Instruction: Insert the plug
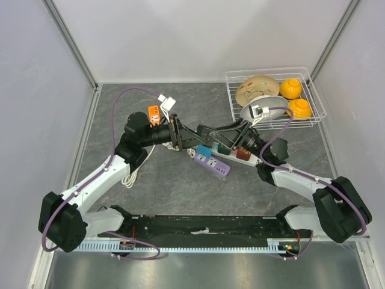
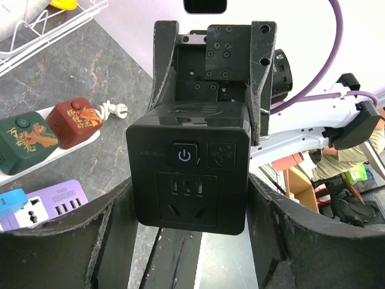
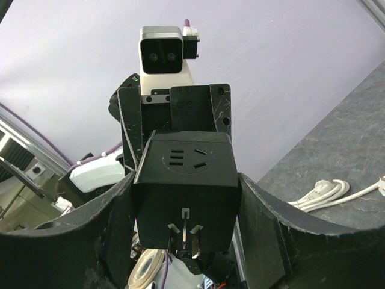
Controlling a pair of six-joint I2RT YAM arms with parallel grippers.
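Right wrist view: your right gripper (image 3: 186, 180) clamps the black plug cube (image 3: 183, 150), prongs toward its camera. The left gripper (image 2: 191, 192) clamps the cube too. Seen from above, the purple strip (image 1: 220, 169) lies at 5 o'clock.

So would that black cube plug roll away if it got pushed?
Probably not: the black cube plug has flat sides, so it would likely slide or sit. It looks stiff, hard plastic. Its metal prongs might make it tip.

A wire rack (image 1: 237, 111) sits in the tabletop's (image 1: 180, 192) far right corner. The power strip (image 1: 251, 160) lies at its middle, a coiled cord (image 1: 131, 174) toward the left edge.
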